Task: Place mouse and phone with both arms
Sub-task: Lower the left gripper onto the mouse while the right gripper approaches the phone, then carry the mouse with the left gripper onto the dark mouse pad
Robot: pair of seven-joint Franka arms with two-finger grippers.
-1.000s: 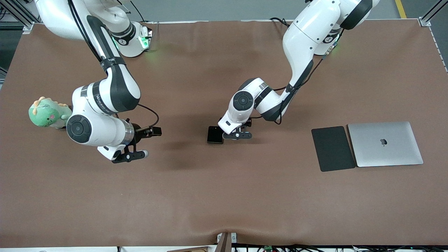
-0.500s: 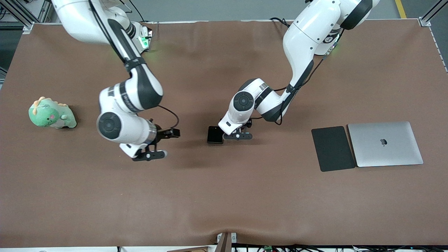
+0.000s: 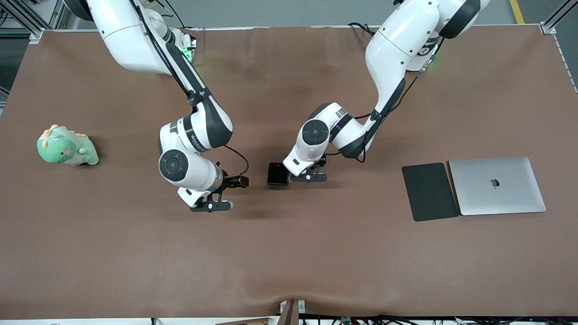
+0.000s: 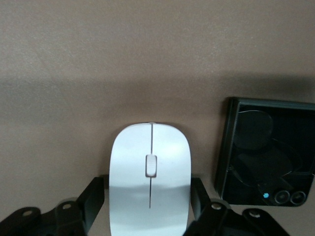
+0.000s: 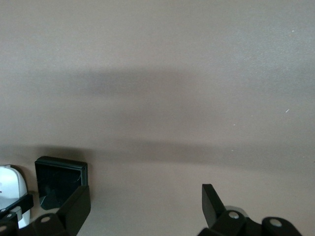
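The mouse [image 4: 149, 182] lies on the brown table [image 3: 289, 253] near its middle, and the phone [image 3: 277, 174] lies flat just beside it, toward the right arm's end. The front view hides the mouse under the left arm's wrist, so only the left wrist view shows it well.

The left gripper [image 4: 149, 209] is down at the table with one finger on each long side of the mouse. The fingers [image 4: 93, 199] stand very close to the white shell, maybe already touching, but the pictures do not settle whether the grip is made, so the writer cannot tell if this claw is open or gripping. The fingers take the mouse across its narrow width, probably because that is the only span they can close on.

The right gripper [image 3: 212, 206] hangs over bare table, not far from the phone, and its two fingers are wide apart with nothing between them. It points toward the phone, which appears small in the right wrist view, so it seems to be meant for the phone.

A black pad [image 3: 429, 191] and a closed silver laptop [image 3: 496, 185] lie side by side near the left arm's end. They are probably where both things must go. A green plush toy [image 3: 66, 146] sits at the right arm's end.
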